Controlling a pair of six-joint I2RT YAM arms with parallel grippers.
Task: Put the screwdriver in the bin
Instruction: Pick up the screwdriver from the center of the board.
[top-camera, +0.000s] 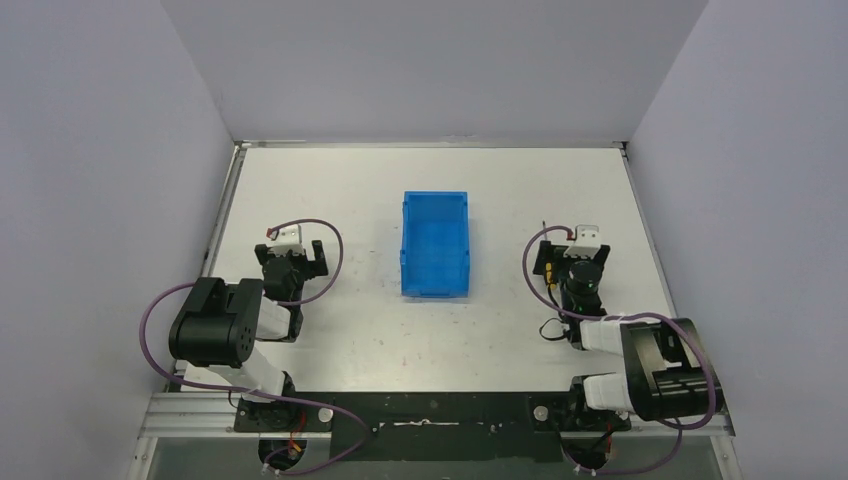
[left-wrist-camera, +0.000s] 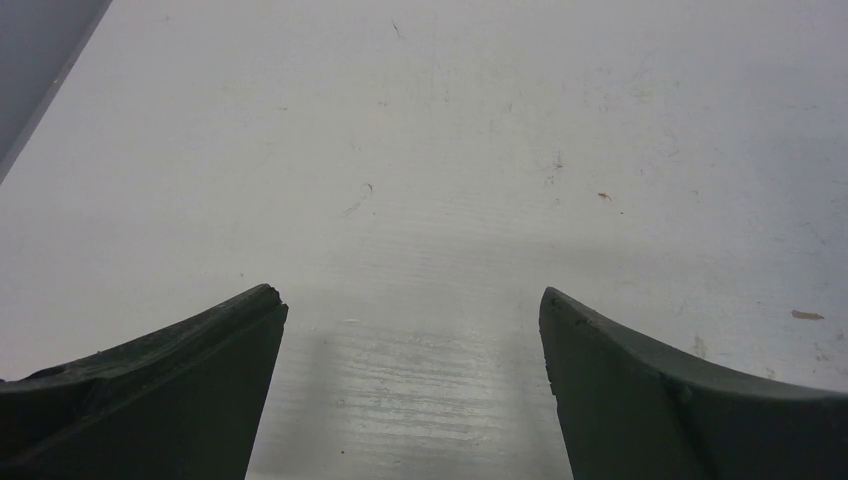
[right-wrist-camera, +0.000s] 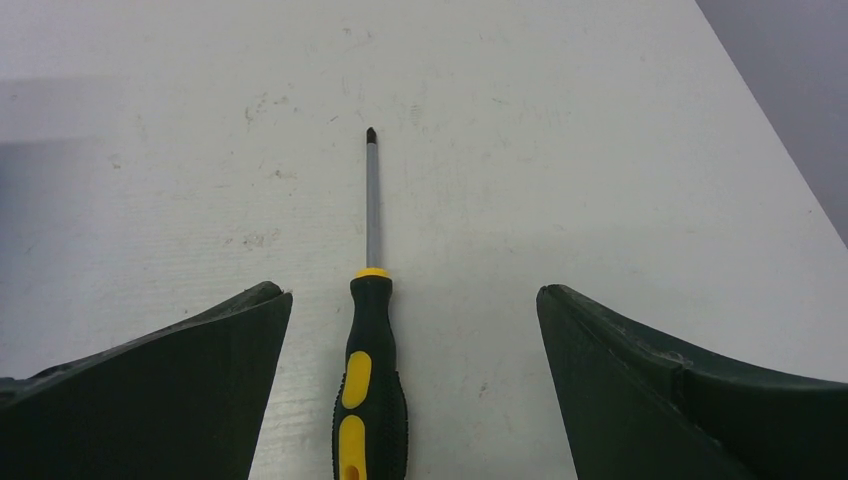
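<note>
Now the screwdriver (right-wrist-camera: 370, 310) lies between the wide-apart jaws of the right claw (right-wrist-camera: 412, 292)

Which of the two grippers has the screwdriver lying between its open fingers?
The right gripper: the screwdriver lies on the table between its open jaws, touching neither. The left gripper has only table between its open jaws.

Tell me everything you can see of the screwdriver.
The screwdriver is small: a black, rubbery-looking handle with yellow inlays and a yellow collar, then a thin grey metal shaft ending in a dark cross tip. It lies flat on the white table, tip pointing away from the arm bases, its handle between the open jaws of the right gripper, neither touching it. The handle's butt is cut off in the wrist view. It rests right of the blue bin, apart from it.
</note>
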